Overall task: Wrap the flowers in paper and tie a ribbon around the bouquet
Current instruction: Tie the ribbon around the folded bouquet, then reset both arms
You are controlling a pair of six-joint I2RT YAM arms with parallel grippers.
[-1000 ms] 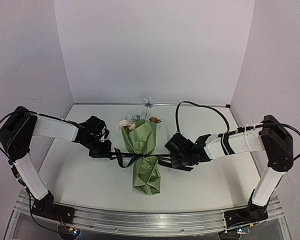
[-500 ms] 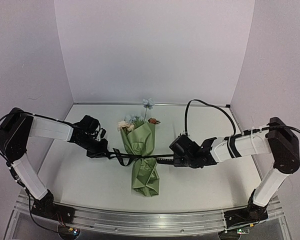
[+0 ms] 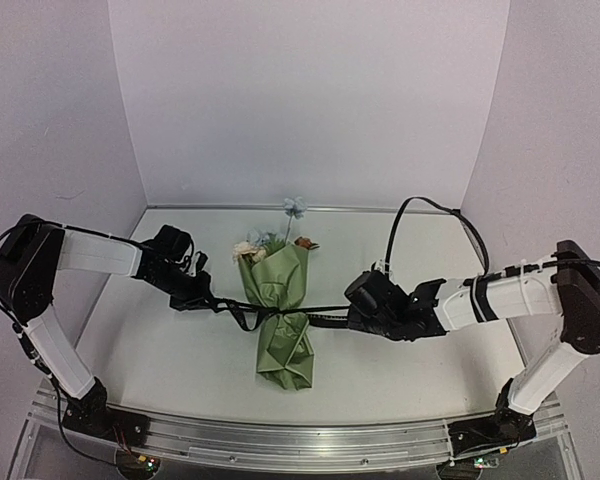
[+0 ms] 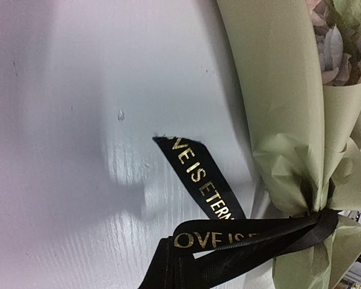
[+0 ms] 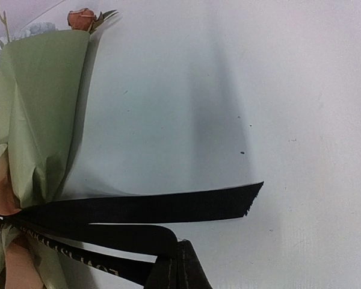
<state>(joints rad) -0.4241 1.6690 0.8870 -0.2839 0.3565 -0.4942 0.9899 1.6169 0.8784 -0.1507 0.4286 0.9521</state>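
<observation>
pale walls close in a white table, and both arms reach toward its middle. the bouquet lies there lengthwise. its olive-green paper is pinched in at the waist, and the flowers, pale blue, cream and brownish-pink, poke out of the wide end toward the back wall. one blue bloom stands on a thin stem above the rest. the black ribbon circles the waist of the cone and runs out taut to each side. the left gripper, just left of the bouquet, has its jaws pressed together on the left strand. the right gripper, just right of it, is likewise pinched tight on the right strand. the left wrist view shows gold lettering on the ribbon and a loose end sticking out over the table. the right wrist view shows the other end reaching out beside the paper.
</observation>
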